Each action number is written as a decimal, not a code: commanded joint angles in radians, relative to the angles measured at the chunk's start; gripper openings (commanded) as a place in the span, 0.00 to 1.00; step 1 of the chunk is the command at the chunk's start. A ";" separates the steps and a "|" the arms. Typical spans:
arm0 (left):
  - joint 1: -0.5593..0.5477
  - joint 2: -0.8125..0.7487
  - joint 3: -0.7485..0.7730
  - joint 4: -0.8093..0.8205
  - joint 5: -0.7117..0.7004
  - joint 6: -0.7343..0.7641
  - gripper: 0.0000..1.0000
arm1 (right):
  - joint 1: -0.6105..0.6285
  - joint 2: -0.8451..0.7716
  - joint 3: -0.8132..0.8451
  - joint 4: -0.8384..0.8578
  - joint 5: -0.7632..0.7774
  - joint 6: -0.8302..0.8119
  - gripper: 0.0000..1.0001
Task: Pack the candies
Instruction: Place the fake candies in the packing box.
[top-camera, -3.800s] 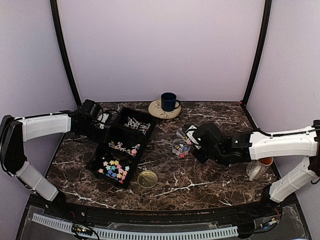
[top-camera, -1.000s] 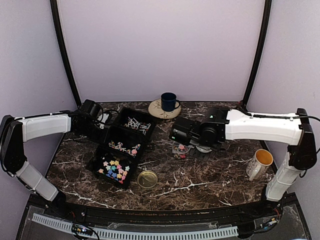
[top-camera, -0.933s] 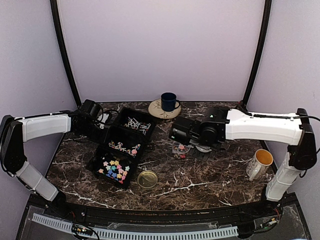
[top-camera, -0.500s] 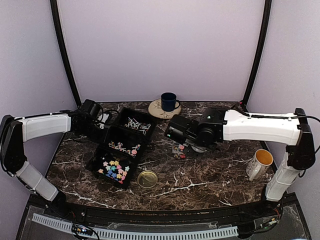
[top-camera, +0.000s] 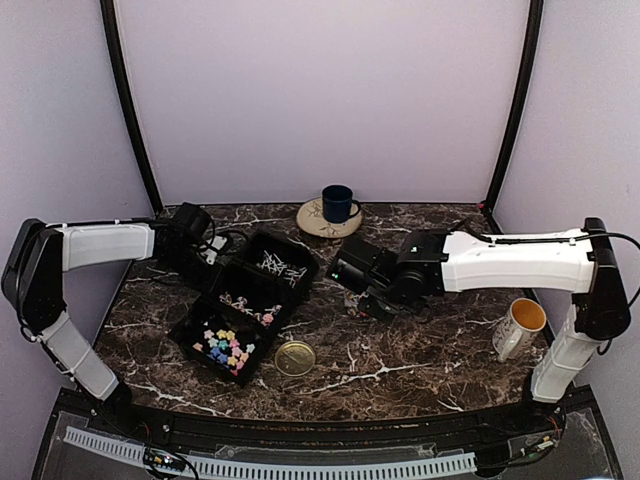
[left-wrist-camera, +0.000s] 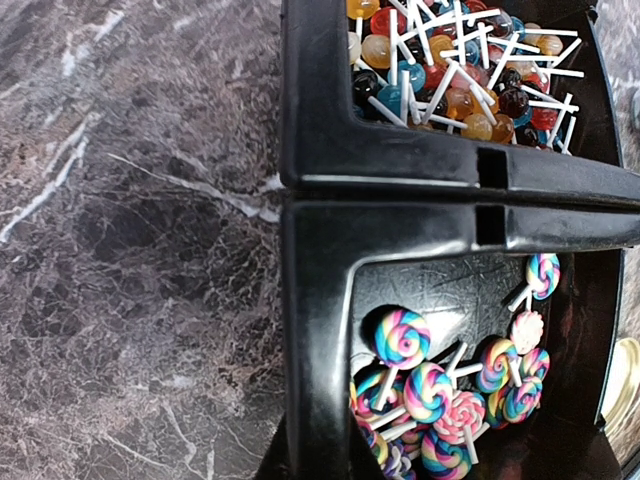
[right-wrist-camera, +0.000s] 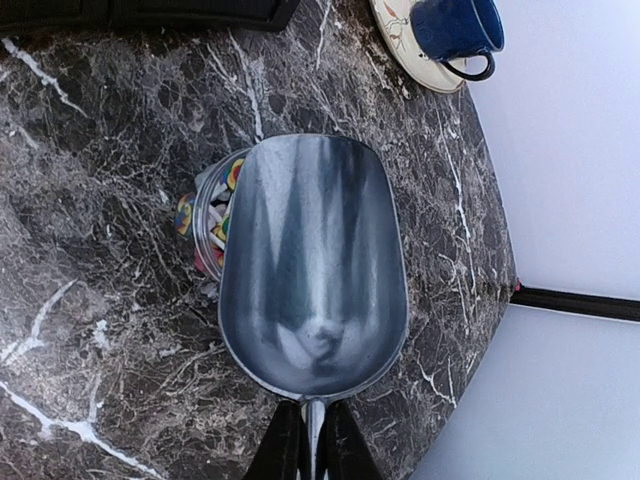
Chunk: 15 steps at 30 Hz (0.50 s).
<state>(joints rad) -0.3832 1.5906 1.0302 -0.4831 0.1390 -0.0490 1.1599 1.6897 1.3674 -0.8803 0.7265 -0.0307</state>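
The black three-part tray (top-camera: 195, 320) holds the candies: pastel stars (top-camera: 226, 347), swirl lollipops (left-wrist-camera: 430, 390) in the middle part, and ball lollipops with thin white sticks (left-wrist-camera: 450, 70) in the far part. My left gripper (left-wrist-camera: 318, 462) is shut on the tray's side wall (left-wrist-camera: 320, 330). My right gripper (right-wrist-camera: 313, 420) is shut on the handle of an empty metal scoop (right-wrist-camera: 312, 265). The scoop hangs just over a small clear jar (right-wrist-camera: 205, 215) with a few candies in it. In the top view the jar (top-camera: 358, 303) is mostly hidden by the right wrist.
A gold lid (top-camera: 295, 357) lies in front of the tray. A blue cup (top-camera: 337, 203) stands on a saucer (top-camera: 312, 224) at the back. A white mug (top-camera: 520, 326) stands at the right. Bare marble lies at the front middle.
The left arm has shifted and turned the tray slightly to the right. The right arm has carried the scoop leftward and over the jar.
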 joint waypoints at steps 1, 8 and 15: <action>0.004 0.001 0.077 0.000 0.087 0.041 0.00 | 0.006 -0.050 -0.010 0.140 -0.014 -0.026 0.00; 0.003 0.032 0.093 -0.032 0.145 0.081 0.00 | 0.007 0.028 0.096 0.139 -0.098 -0.064 0.00; 0.003 0.024 0.091 -0.032 0.214 0.105 0.00 | 0.008 0.127 0.225 0.070 -0.154 -0.095 0.00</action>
<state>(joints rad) -0.3820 1.6531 1.0775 -0.5304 0.2226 0.0402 1.1599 1.7790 1.5330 -0.7891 0.5999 -0.1055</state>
